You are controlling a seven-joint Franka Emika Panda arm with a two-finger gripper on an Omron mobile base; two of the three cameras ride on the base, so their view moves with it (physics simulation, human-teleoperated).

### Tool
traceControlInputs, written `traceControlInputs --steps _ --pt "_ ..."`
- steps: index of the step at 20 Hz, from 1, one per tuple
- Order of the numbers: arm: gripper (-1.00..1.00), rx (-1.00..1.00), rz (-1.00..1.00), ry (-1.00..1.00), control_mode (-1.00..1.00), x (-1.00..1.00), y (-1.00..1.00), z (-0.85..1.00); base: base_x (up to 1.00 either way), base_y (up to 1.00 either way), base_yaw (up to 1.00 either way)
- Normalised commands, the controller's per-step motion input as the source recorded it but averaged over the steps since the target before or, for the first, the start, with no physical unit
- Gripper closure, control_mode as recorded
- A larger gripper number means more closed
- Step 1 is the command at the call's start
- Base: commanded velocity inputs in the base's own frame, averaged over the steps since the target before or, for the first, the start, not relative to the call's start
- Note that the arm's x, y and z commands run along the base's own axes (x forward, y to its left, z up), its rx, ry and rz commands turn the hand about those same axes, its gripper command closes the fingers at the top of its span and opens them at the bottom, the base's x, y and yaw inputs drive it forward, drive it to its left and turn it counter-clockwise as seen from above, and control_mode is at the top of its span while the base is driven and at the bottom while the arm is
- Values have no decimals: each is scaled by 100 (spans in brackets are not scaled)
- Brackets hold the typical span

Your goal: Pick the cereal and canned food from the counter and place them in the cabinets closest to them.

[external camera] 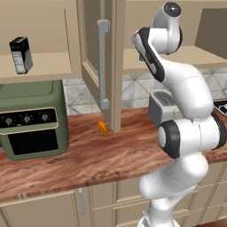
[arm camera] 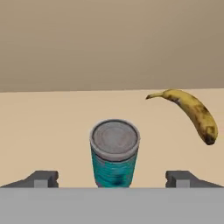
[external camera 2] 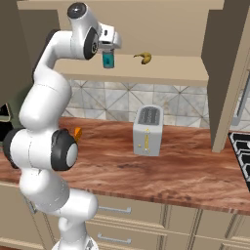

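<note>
The small teal-blue cylindrical can of food with a grey ridged top (arm camera: 114, 154) stands upright on the pale shelf of the tan wooden wall cabinet (external camera 2: 161, 73), between the two dark finger tips of the gripper (arm camera: 113, 178), which are spread wide and clear of its sides. A spotted yellow banana (arm camera: 192, 113) lies on the same shelf, near but apart. The can looks rigid and fairly heavy for its size, its smooth round wall likely slippery; a hold at mid-height across the body would suit best. The small black cereal box (external camera: 21, 54) stands on the other cabinet's shelf
</note>
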Motion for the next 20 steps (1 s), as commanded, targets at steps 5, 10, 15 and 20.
traceControlInputs --steps 5,10,15,20 --pt "-100 -2 3 -6 -100 -100 4 -38 0 0 0" --pt "-100 -1 1 -6 -100 -100 3 -31 0 0 0" --pt "-100 0 2 -13 -100 -100 1 0 0 0 0" --pt "-100 0 0 -29 -100 -100 0 19 0 0 0"
